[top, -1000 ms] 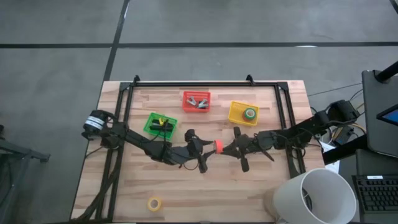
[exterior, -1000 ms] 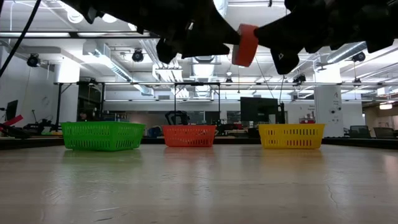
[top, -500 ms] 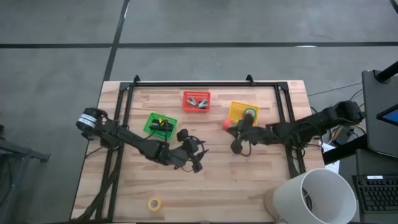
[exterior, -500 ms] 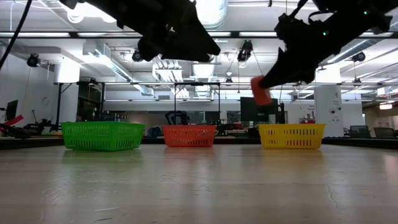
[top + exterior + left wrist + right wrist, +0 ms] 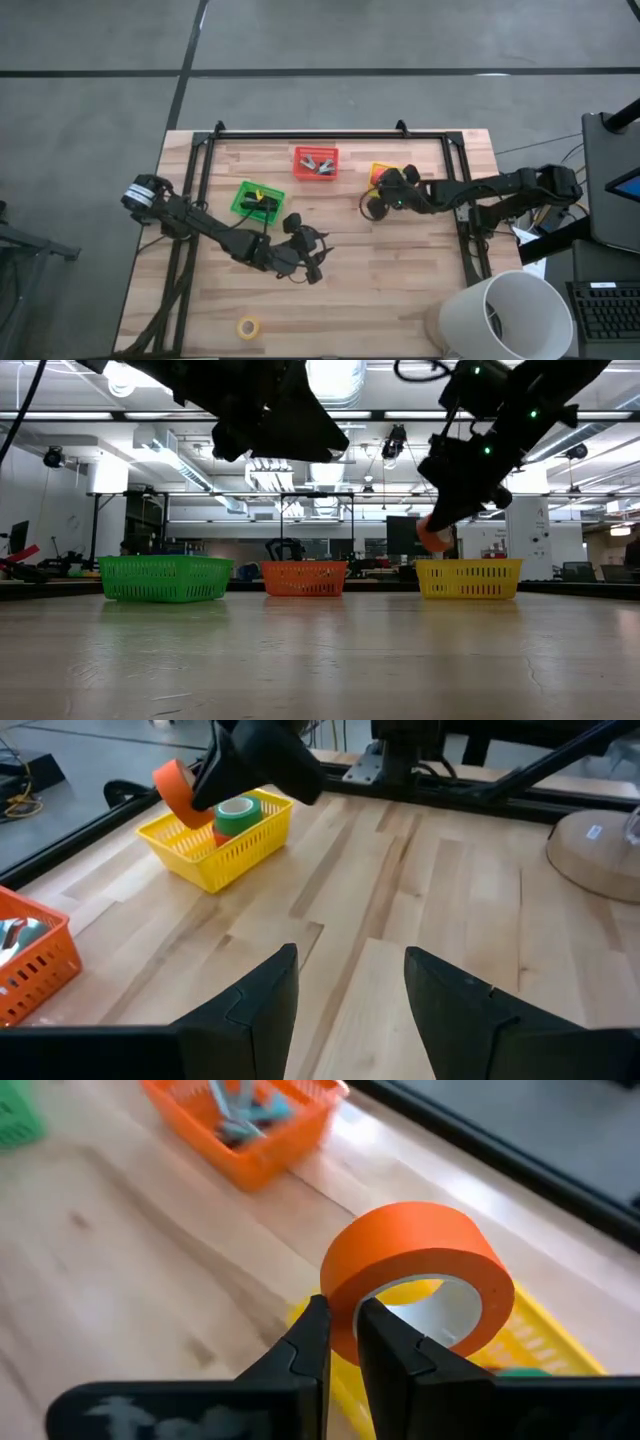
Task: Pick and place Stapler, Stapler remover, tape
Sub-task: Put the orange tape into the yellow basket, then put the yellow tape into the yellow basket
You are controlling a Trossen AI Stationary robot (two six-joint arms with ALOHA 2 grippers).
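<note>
The right claw (image 5: 342, 1342) is gripping an orange ring-shaped tape roll (image 5: 415, 1275) above the yellow mesh basket (image 5: 215, 850), half hiding its green roll (image 5: 236, 817); the left claw (image 5: 345, 995) is hanging released.

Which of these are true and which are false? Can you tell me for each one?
1. The right claw pinches an orange tape roll. True.
2. The yellow basket already holds a green tape roll. True.
3. The left claw grips a stapler. False: its fingers are open and hold nothing.
4. A yellow tape roll lies inside the green basket. False: it lies on the table, near the front edge.
5. The orange basket sits between the green and yellow ones. True.
</note>
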